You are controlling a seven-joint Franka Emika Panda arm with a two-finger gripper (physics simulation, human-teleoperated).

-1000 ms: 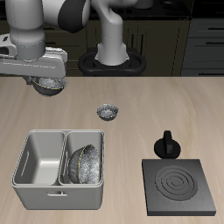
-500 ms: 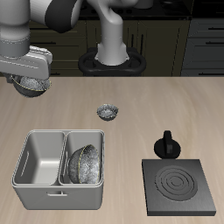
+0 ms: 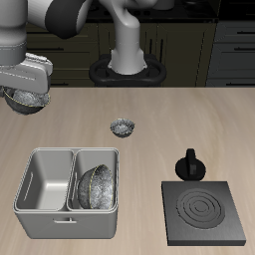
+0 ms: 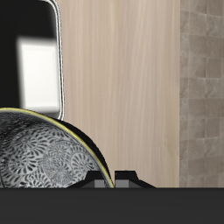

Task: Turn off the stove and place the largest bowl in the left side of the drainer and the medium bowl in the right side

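My gripper (image 3: 30, 90) is shut on a grey speckled bowl (image 3: 27, 100), the medium bowl, and holds it in the air above the table, behind the drainer's (image 3: 40, 204) outer end. In the wrist view the bowl (image 4: 44, 153) fills the space by my fingertips (image 4: 103, 178), with the drainer's rim (image 4: 60, 61) beyond. The largest bowl (image 3: 97, 184) leans inside the drainer compartment nearer the stove. The other compartment holds nothing. The stove (image 3: 204, 211) sits near the front edge, its coil dark. Its knob (image 3: 189, 165) stands just behind it.
The smallest bowl (image 3: 122, 127) sits on the table behind the drainer, towards the middle. The robot's base (image 3: 127, 65) stands at the table's back. In the wrist view, a tiled floor (image 4: 201, 87) shows past the table's edge.
My gripper has carried the bowl sideways, away from the stove and towards the table's edge, staying at about the same height. Nothing else has moved.
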